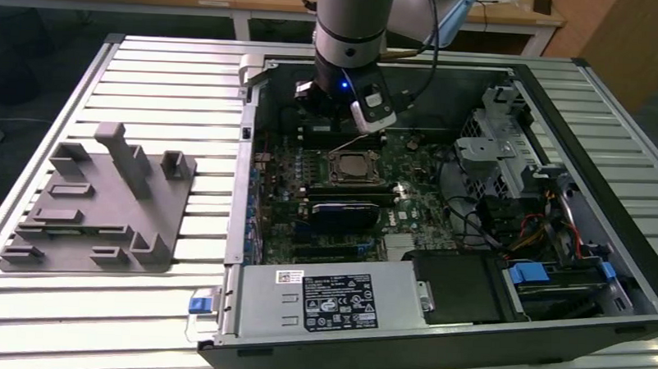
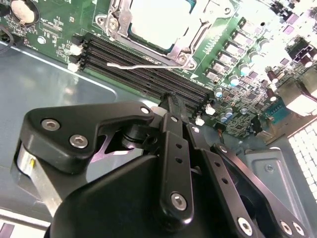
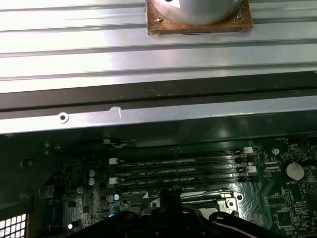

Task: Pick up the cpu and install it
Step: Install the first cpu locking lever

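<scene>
The cpu (image 1: 352, 163) lies flat in the black-framed socket (image 1: 327, 173) on the green motherboard (image 1: 416, 208), its silvery top plate facing up. In the second wrist view the cpu (image 2: 157, 20) sits inside the metal frame, with a thin wire lever (image 2: 143, 64) lying beside the memory slots (image 2: 148, 74). My gripper (image 1: 333, 126) hangs over the memory slots just behind the socket, apart from the cpu. Its black fingers (image 2: 172, 106) are pressed together with nothing between them. The first wrist view has the gripper (image 3: 168, 206) above the socket's edge (image 3: 203, 197).
The open computer case (image 1: 593, 136) lies on a slatted metal table (image 1: 146, 80). A grey plastic fixture block (image 1: 98, 201) stands at the exterior view's left. Power supply (image 1: 325, 303), drive bays (image 1: 523, 273) and loose cables (image 1: 471, 214) crowd the case's near and right sides.
</scene>
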